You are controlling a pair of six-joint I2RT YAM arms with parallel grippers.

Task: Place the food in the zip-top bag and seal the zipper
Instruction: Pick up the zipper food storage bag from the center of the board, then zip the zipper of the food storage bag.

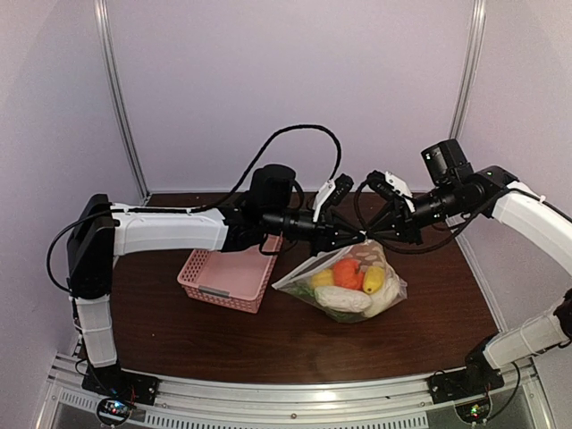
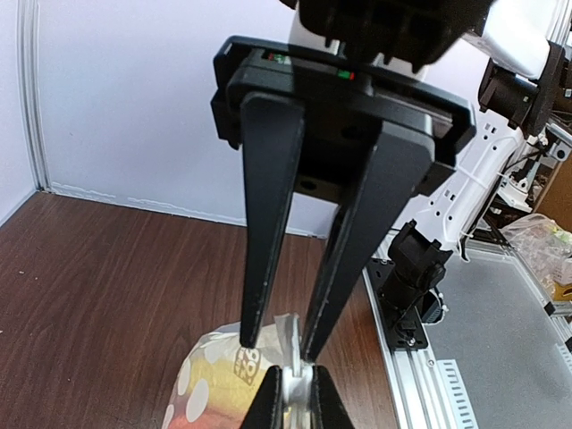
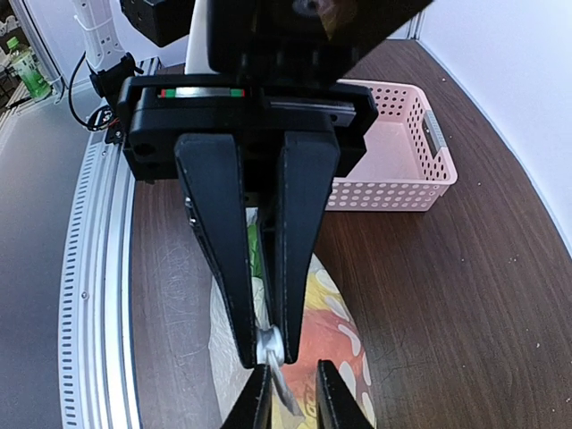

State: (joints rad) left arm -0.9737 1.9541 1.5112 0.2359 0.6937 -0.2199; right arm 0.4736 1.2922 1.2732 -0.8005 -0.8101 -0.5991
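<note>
The dotted zip-top bag (image 1: 299, 279) lies right of centre on the table, one corner lifted. The food is inside it: an orange piece (image 1: 347, 273), two yellow pieces (image 1: 374, 279) and a white piece (image 1: 342, 299). My left gripper (image 1: 357, 237) is shut on the white zipper (image 1: 322, 262) at the raised corner; it pinches the zipper (image 2: 291, 332) in the left wrist view and shows in the right wrist view (image 3: 268, 349). My right gripper (image 1: 380, 234) faces it tip to tip. Its jaws (image 3: 293, 365) stand slightly apart astride the zipper (image 3: 280, 385).
A pink lattice basket (image 1: 223, 277) stands left of the bag, under the left arm, and appears in the right wrist view (image 3: 393, 179). The metal rail (image 1: 268, 402) runs along the near edge. The right arm's base (image 2: 416, 268) stands at the table's right side.
</note>
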